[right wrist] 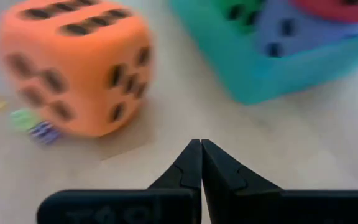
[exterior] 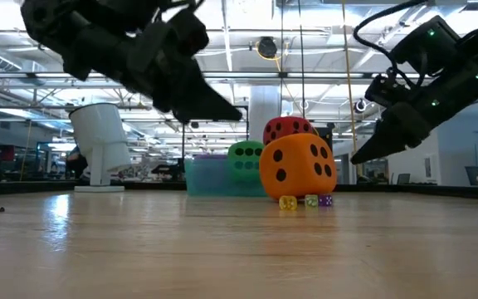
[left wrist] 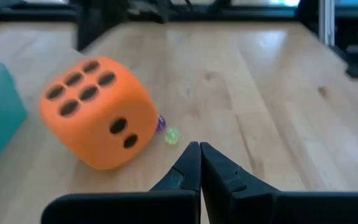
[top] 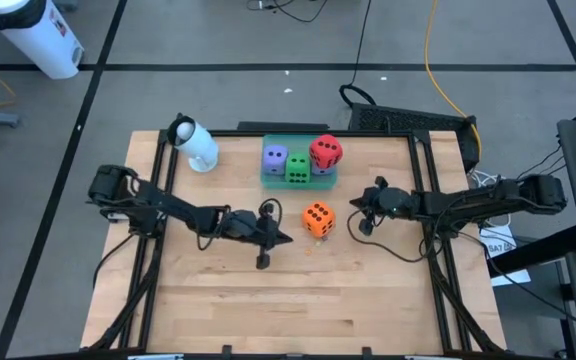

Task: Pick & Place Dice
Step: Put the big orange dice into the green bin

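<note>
Left hand [top: 271, 238]: fingers pressed together, holding nothing, hanging above the bench [top: 218, 300] with the orange die [top: 317, 218] just beside it, not touching. Right hand [top: 360, 212]: likewise pinched closed and empty, on the die's opposite side, near but apart. Orange die: resting on the bench between the two hands, tiny coloured dice [exterior: 305, 201] at its foot. Green die [top: 297, 169], red die [top: 326, 152], purple die [top: 275, 158]: in the teal tray [top: 268, 179], beyond the orange die from both hands. Step judged: approach to the orange die, not yet grasped. Next move calls for one hand to spread its fingers wide, straddle the die and close before lifting toward the tray.
</note>
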Robot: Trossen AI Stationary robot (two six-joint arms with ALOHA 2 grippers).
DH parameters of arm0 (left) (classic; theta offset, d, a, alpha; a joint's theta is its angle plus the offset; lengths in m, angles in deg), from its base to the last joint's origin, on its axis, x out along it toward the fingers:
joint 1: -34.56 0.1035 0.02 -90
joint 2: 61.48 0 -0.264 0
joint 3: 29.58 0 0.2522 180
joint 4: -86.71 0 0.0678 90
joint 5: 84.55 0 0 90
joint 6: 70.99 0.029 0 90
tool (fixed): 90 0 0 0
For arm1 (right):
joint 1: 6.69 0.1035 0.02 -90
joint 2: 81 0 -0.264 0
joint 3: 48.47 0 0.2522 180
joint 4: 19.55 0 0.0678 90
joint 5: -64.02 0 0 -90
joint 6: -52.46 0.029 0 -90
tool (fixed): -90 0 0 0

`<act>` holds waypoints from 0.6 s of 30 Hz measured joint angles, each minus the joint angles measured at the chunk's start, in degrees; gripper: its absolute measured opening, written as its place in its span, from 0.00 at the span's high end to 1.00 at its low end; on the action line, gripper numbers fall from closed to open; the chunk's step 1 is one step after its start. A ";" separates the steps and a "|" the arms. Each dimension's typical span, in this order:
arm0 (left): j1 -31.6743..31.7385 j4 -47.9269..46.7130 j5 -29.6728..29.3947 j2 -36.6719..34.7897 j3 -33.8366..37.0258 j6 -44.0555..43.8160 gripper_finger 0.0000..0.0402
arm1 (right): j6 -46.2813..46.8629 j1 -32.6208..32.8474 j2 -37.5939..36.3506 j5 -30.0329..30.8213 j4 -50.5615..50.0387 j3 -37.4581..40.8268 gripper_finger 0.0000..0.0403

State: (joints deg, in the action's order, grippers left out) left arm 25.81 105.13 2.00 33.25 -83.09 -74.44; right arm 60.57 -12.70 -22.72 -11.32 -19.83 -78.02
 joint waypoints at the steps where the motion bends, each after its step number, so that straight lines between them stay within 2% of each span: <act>1: 0.33 0.09 0.93 0.93 -0.16 0.46 1.00 | 0.23 -0.06 0.02 2.30 0.04 0.00 1.00; 4: 1.53 -1.81 2.87 2.94 -2.43 0.61 0.99 | 0.83 -0.65 0.00 6.95 0.05 0.00 1.00; 6: 2.25 -4.12 3.02 4.51 -4.40 0.19 1.00 | 1.58 -1.38 0.01 7.62 0.06 0.00 1.00; 13: 3.10 -8.54 3.46 9.42 -10.03 -0.95 1.00 | 3.61 -2.64 0.89 -0.91 2.71 0.00 1.00; 18: 3.10 -10.92 3.42 12.04 -13.97 -2.79 1.00 | 4.01 -2.64 6.31 -4.42 9.07 0.00 1.00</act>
State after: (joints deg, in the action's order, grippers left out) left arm 28.91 94.21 5.42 45.29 -97.06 -77.23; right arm 64.58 -15.34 -16.41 -15.74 -10.76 -78.02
